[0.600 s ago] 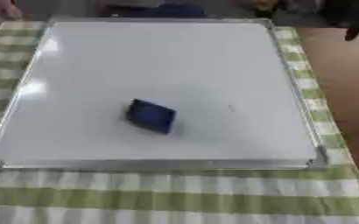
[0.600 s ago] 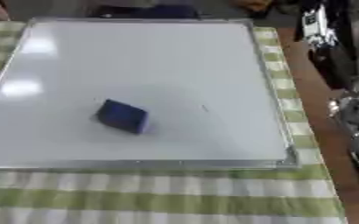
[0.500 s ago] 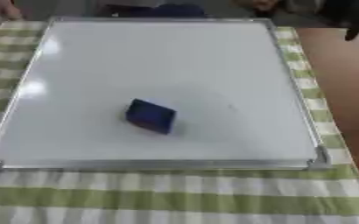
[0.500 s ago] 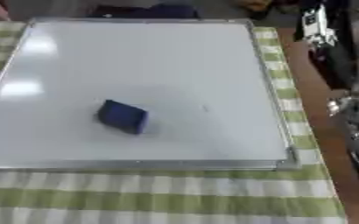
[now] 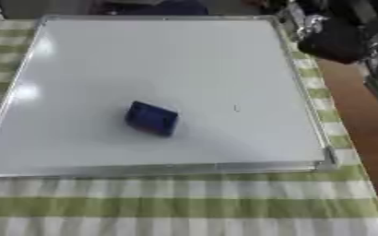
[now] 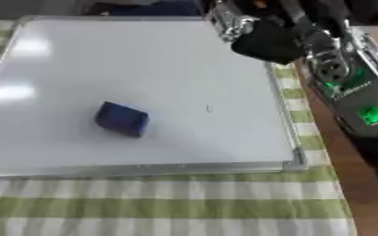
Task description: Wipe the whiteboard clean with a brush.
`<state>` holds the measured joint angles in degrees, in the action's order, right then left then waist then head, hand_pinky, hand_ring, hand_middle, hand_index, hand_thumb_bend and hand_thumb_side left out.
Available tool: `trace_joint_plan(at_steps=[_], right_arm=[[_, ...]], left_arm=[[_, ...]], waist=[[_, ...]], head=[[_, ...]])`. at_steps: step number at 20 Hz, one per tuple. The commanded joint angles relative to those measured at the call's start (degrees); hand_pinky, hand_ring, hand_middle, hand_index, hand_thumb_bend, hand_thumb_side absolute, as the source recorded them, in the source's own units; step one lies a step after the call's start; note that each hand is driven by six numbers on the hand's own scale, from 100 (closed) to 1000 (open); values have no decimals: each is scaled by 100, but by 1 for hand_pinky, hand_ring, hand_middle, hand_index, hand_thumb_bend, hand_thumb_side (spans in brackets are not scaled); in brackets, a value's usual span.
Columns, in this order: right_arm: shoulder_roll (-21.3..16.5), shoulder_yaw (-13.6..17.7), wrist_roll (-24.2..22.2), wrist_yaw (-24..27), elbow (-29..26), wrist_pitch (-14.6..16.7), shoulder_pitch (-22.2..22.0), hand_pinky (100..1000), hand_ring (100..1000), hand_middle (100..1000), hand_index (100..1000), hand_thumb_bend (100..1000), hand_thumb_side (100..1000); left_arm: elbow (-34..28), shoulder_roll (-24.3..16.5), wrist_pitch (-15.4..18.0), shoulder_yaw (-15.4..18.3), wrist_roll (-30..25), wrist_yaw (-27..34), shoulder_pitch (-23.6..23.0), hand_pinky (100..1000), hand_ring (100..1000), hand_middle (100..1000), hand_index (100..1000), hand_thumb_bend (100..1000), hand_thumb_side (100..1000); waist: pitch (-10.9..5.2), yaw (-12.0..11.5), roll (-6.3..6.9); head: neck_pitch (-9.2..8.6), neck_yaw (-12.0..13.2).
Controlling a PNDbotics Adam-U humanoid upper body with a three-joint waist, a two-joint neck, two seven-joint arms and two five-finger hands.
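Note:
A white whiteboard (image 5: 184, 55) with a silver frame lies flat on a green-and-white striped cloth. A dark blue brush (image 5: 151, 118) rests on the board left of its middle, turned at an angle, with nothing touching it. A small dark mark (image 5: 236, 108) shows on the board to the brush's right. My right hand (image 6: 265, 42), black with silver parts, hangs over the board's far right corner, well away from the brush. My left hand is out of sight.
The striped cloth (image 5: 184, 203) covers the table in front of the board. A brown strip of table (image 5: 362, 115) runs along the right side. My right forearm (image 6: 362, 101) with green lights stretches down the right edge. Dark objects sit beyond the far edge.
My right hand has moved left, from beside the board's right edge to over its far right corner. The brush has stayed in place.

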<state>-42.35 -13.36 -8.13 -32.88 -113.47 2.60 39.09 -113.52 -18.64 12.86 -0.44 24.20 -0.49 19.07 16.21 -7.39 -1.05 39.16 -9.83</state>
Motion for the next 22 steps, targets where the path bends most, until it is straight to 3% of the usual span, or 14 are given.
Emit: trace_joint_plan(at_steps=[1,7,15,22], right_arm=[[73,-30,-912,-535,-112,-4,247,651,702,582,100,100,1000],[411,-262,-1817,-906,-112,13,487,637,675,577,100,106,1000],[729,-436,-2036,-1123,-112,-32,503,657,680,551,100,100,1000],[963,-668,-2614,-1106,-112,-323,477,698,768,671,100,100,1000]], left_arm=[[-107,-81,-1,13,-16,14,20,617,735,736,703,273,1000],[-107,-66,-15,5,-22,16,17,617,735,737,704,273,1000],[-107,-47,-46,2,-41,7,8,618,737,737,698,272,1000],[-107,-43,-52,-2,-43,12,9,618,737,736,696,275,1000]], waist=[[-122,18,-3],[-110,12,-27],[-83,-38,-44],[-83,-44,-61]], head=[[-55,35],[-125,41],[-185,44],[-166,37]])
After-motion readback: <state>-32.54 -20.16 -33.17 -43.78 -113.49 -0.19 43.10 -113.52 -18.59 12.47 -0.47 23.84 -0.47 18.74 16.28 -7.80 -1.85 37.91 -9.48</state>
